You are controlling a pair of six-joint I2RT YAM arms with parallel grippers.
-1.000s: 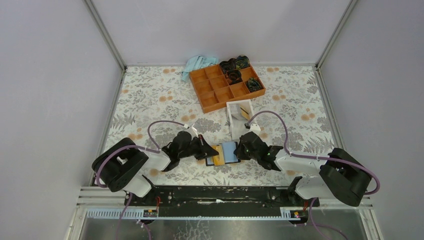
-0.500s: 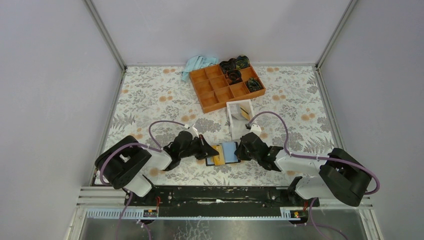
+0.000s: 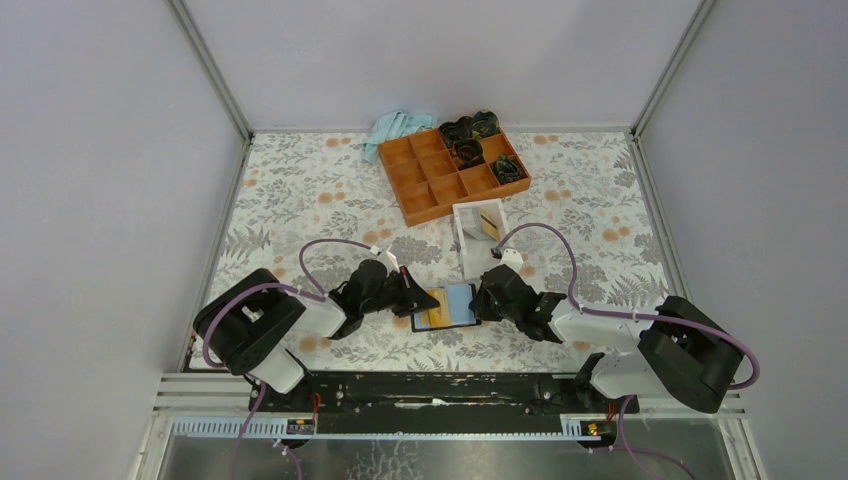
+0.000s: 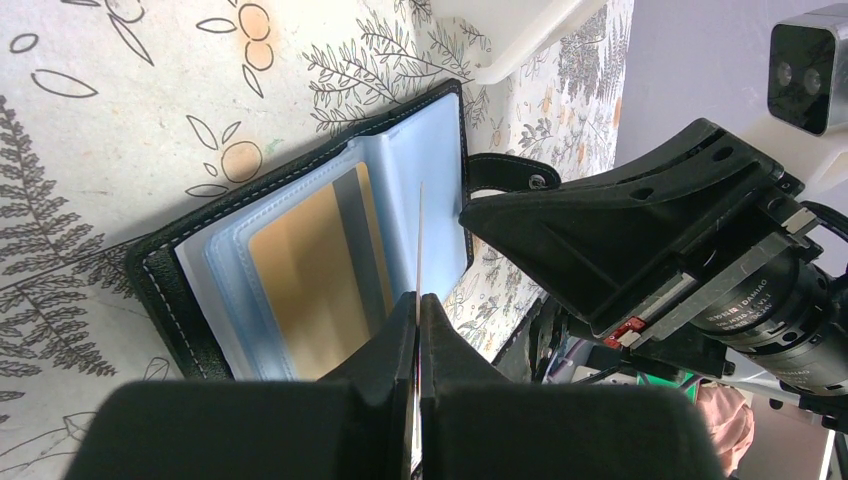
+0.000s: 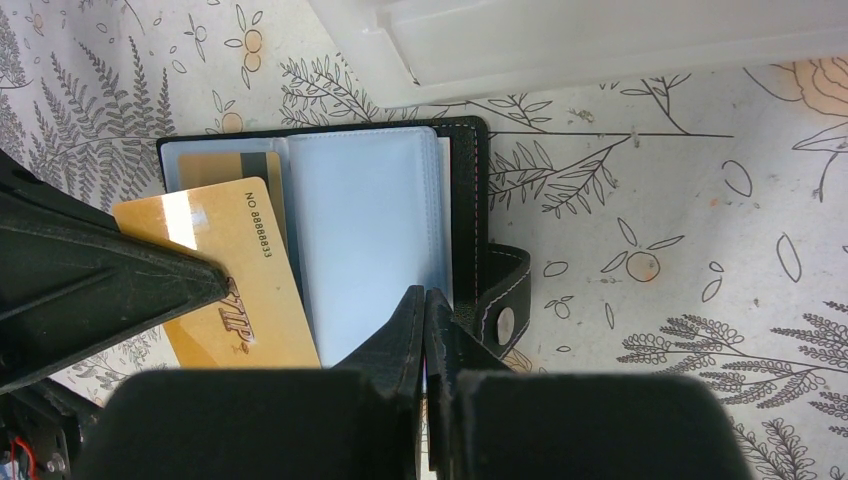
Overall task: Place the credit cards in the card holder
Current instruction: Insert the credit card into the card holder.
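My left tool (image 4: 418, 300) has edged right, bringing its tightly pinched card (image 5: 235, 270) over the open holder (image 5: 360, 230) on the near tabletop (image 5: 700, 200); my right tool (image 5: 425, 295), closed, clamps the holder's right blue page.

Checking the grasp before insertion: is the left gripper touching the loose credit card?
Touching. The credit card sits edge-on between the shut fingers of the left gripper in the left wrist view, no gap.

Left hand (image 3: 422, 297) faces right hand (image 3: 479, 304), both pinched closed.
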